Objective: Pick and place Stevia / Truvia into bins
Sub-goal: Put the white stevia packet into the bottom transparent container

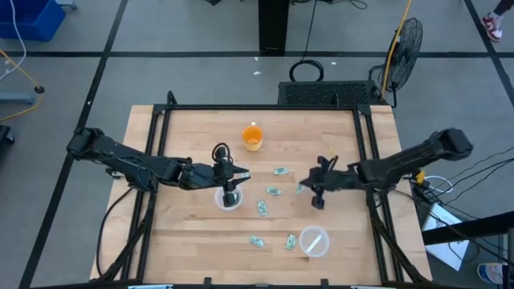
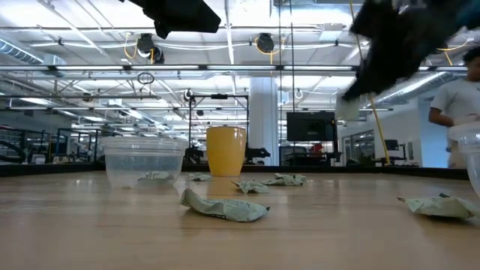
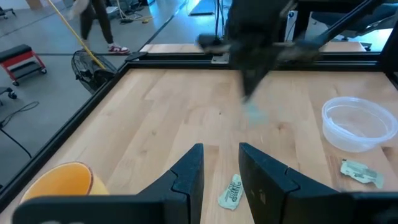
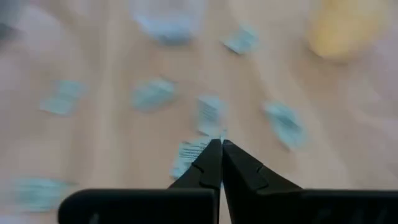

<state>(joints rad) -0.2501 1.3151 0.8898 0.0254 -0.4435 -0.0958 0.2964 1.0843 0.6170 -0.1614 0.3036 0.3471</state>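
Note:
Several pale green Stevia packets lie flat on the wooden table, for instance at mid-table [image 1: 273, 191] and near the front [image 1: 256, 241]. One clear cup [image 1: 228, 199] stands left of centre and has a packet in it [image 2: 154, 177]. A second clear cup [image 1: 314, 242] stands at the front right. My left gripper [image 1: 230, 191] hovers over the first cup, open and empty [image 3: 221, 168]. My right gripper [image 1: 312, 191] is right of centre, raised above the table and shut on a packet [image 4: 188, 154]. My right gripper pinches one packet between its two fingertips [image 4: 214, 155]. The packet's free part [image 4: 186, 155] sticks out to one side of the tips. The packet is lifted clear of the table and shows as a pale patch below the raised gripper in the low view [image 2: 346, 109].
An orange cup [image 1: 252, 136] stands at the far middle of the table. Loose packets lie between the two clear cups [image 1: 262, 207] [image 1: 290, 239] and one lies farther back [image 1: 280, 170]. A person stands beyond the table [image 2: 457, 105]. A fan [image 1: 405, 44] stands behind the table's far right corner.

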